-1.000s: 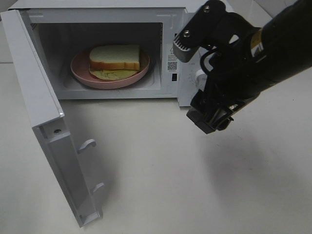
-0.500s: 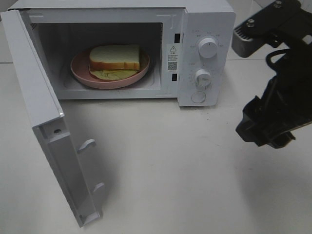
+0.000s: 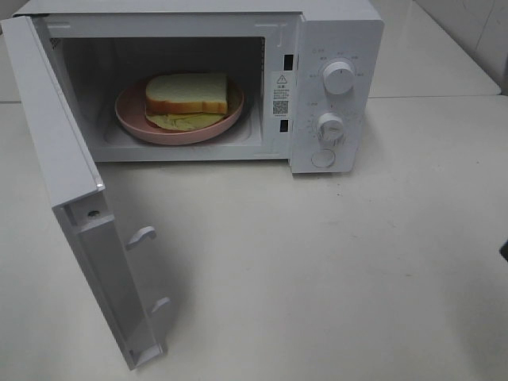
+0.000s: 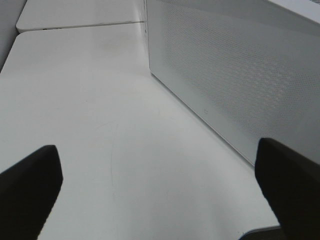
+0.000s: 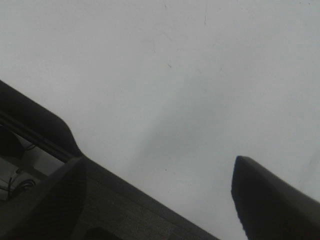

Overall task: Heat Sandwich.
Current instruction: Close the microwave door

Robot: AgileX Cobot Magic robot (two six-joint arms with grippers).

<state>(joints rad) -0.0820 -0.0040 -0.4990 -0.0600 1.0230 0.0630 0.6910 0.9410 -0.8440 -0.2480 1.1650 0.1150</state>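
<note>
Table (image 3: 333,262): white, matte.
Microwave (image 3: 333,48): door (image 3: 55,135) open, sandwich (image 3: 187,94) on pink plate (image 3: 131,119) inside.
Left claw (image 4: 160,187): released.
Right claw (image 5: 165,195): released.

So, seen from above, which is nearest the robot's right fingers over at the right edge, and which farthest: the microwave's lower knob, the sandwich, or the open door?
From the right fingers, at the high view's right edge:
1. Lower knob, right side of the microwave front.
2. Sandwich, inside on the pink plate.
3. Open door, far left.

The high camera looks down into the microwave (image 3: 333,87); wrist cameras sit low over the shared table (image 3: 317,262).
</note>
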